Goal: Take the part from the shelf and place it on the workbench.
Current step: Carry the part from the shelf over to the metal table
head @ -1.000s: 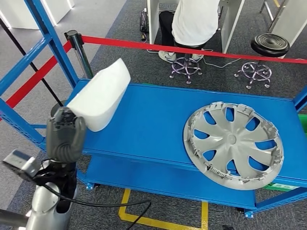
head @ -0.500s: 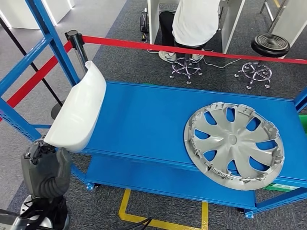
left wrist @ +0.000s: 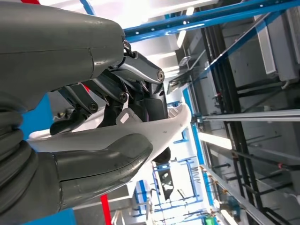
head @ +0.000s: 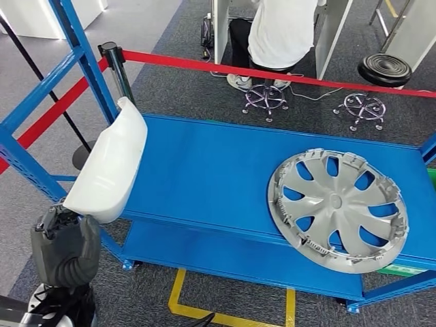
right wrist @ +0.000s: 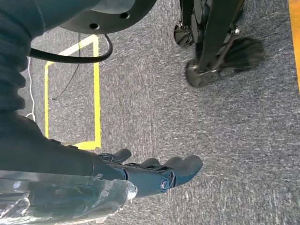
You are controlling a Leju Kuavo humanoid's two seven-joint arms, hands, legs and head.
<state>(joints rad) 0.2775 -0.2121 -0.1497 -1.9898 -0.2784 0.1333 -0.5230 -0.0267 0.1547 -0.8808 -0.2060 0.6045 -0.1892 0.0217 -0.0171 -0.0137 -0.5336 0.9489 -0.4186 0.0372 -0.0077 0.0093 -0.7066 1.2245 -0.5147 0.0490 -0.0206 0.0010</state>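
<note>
The left hand (head: 64,248) has the white part (head: 107,167) clamped between its thick thumb and darker fingers (left wrist: 106,93), holding it up at the near left corner of the blue shelf (head: 216,177). The part is a smooth, curved white shell, tilted so its narrow end points up and away towards the black post (head: 117,71) of the red barrier rope (head: 277,71); its lower end sits in the hand, off the front edge of the shelf. Over on the right of the shelf a silver hubcap (head: 338,209) lies flat, well apart from the part. The right hand (right wrist: 155,173) hangs low over the grey carpet (right wrist: 226,140) with its fingers stretched out straight and nothing in them, near a yellow taped outline (right wrist: 71,93) on the floor. Beyond the rope a person (head: 285,30) in a white top sits with their back turned, with a black stool (head: 384,68) to the right.
</note>
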